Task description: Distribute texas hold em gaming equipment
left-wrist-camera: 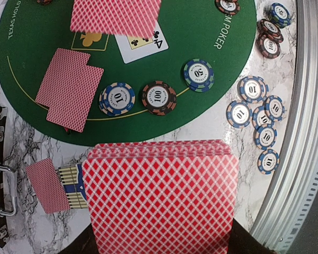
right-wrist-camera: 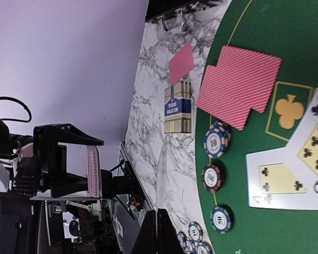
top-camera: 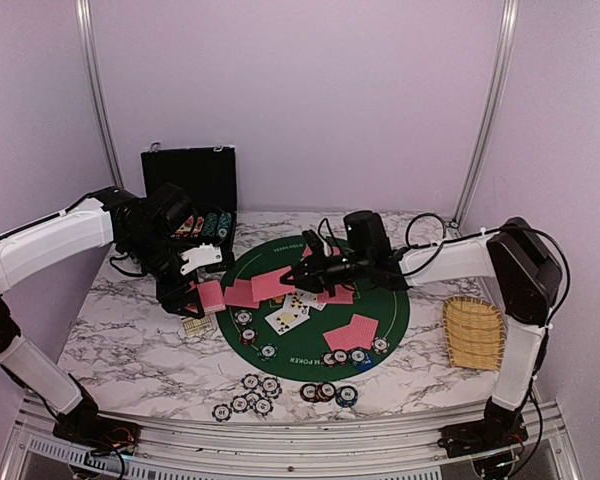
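My left gripper (left-wrist-camera: 161, 246) is shut on a deck of red-backed playing cards (left-wrist-camera: 161, 196), held over the marble table's left side beside the green poker mat (top-camera: 380, 300). My right gripper (right-wrist-camera: 158, 225) is shut on a single card (right-wrist-camera: 161, 174), seen edge-on here. That card (left-wrist-camera: 115, 16) hangs red back up over the mat's middle. Pairs of face-down cards (top-camera: 350, 330) and face-up cards (top-camera: 290, 315) lie on the mat. Poker chips (left-wrist-camera: 116, 99) sit along the mat's edge, and more chips (top-camera: 250, 395) lie on the table's front.
A striped card box (left-wrist-camera: 74, 185) with one red-backed card beside it lies left of the mat. The open black case (top-camera: 190, 185) stands at the back left with chips inside. A woven yellow tray (top-camera: 474, 332) rests at the right. A metal rail runs along the front edge.
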{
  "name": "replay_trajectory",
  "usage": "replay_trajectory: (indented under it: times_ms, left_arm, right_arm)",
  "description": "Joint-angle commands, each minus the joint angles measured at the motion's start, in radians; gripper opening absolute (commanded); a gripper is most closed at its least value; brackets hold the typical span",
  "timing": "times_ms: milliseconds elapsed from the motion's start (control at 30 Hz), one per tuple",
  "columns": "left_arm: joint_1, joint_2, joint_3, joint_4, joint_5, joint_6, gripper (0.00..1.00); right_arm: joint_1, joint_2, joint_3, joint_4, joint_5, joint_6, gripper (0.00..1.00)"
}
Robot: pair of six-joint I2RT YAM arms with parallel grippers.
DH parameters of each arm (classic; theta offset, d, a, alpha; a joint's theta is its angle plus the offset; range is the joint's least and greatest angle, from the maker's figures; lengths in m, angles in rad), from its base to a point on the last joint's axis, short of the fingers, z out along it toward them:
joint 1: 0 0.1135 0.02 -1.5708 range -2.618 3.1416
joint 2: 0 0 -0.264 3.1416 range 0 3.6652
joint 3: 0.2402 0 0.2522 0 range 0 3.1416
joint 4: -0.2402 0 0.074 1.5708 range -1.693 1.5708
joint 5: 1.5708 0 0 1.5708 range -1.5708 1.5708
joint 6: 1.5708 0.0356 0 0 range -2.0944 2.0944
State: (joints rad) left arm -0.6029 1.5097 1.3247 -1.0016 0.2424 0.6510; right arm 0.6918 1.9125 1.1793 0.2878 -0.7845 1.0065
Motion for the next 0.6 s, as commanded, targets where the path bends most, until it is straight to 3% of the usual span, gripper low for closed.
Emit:
replay_trajectory:
  times_ms: [0,267,567]
  left_arm:
    - [0.005,-0.030,0.001,-0.008,0.001,0.006,0.00]
    - [0.005,-0.030,0.000,-0.009,0.002,0.008,0.00]
    - [0.006,-0.033,-0.014,-0.009,0.004,0.009,0.00]
  right_arm:
    - [-0.124,-0.070,-0.021,-0.138,0.026,-0.128,0.00]
    - [-0.277,0.000,0.019,-0.340,0.104,-0.306,0.00]
    - [-0.300,0.114,0.074,-0.441,0.174,-0.407,0.00]
